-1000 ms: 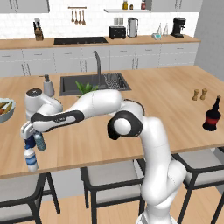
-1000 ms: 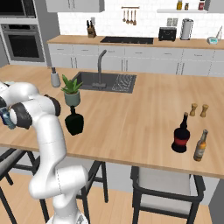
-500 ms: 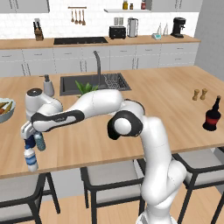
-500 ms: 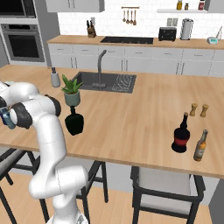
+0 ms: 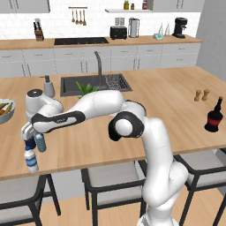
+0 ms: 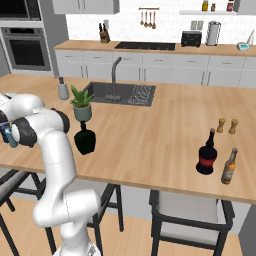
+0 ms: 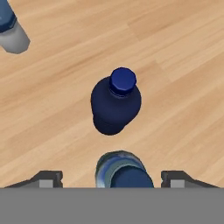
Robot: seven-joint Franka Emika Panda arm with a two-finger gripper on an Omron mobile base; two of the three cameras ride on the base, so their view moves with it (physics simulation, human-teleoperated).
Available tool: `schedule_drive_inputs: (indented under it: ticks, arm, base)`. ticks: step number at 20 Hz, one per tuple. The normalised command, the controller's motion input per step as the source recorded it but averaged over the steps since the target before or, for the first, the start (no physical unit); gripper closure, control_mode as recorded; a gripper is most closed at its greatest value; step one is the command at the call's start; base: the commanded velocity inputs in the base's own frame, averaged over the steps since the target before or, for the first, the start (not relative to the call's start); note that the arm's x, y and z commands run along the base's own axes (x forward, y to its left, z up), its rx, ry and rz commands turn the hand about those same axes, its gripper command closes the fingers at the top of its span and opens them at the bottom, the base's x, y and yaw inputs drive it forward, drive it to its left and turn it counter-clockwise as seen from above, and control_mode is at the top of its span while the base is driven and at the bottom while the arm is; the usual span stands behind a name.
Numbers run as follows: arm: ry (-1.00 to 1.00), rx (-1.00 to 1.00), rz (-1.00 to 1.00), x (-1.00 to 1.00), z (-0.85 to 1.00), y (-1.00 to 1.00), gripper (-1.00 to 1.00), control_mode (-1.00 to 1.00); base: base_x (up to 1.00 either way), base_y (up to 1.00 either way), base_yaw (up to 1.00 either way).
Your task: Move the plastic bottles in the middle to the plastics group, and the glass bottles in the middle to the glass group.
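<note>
Two dark finger tips of our gripper (image 7: 112, 179) stand wide apart, open around a translucent pale blue-grey plastic bottle (image 7: 124, 171) standing upright on the wooden counter (image 7: 175, 52), just beside the small dark navy-blue bottle (image 7: 116, 101).

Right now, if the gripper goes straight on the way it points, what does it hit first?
Most likely the pale bottle standing between the open fingers of the gripper, directly below. Beyond it the counter; the navy bottle looks just off line.

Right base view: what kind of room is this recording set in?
A rendered home kitchen, by the look of it: a wooden island with a sink, a wall oven, and a toaster on the back counter.
</note>
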Motion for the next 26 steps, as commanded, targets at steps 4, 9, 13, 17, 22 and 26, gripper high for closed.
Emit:
schedule_drive_inputs:
  ticks: [4,9,13,17,22,26]
  arm:
    - [0.00,0.00,0.00,0.00,0.00,0.00,-1.00,-1.00]
    - [-0.04,-0.03,-0.07,-0.12,0.35,-0.09,-1.00,-1.00]
    - [-0.01,0.00,-0.19,-0.49,0.56,-0.68,-1.00,-1.00]
    - [0.00,0.00,-0.27,-0.46,0.46,-0.92,-1.00,-1.00]
    - [-0.03,0.01,-0.27,-0.39,0.29,-0.99,-1.00,-1.00]
    - [-0.12,0.04,-0.23,-0.19,0.21,-1.00,-1.00,-1.00]
  base:
    - [0.00,0.00,0.00]
    - [0.00,0.00,0.00]
    - [0.00,0.00,0.00]
    - [0.00,0.00,0.00]
    - [0.00,0.00,0.00]
    - [0.00,0.00,0.00]
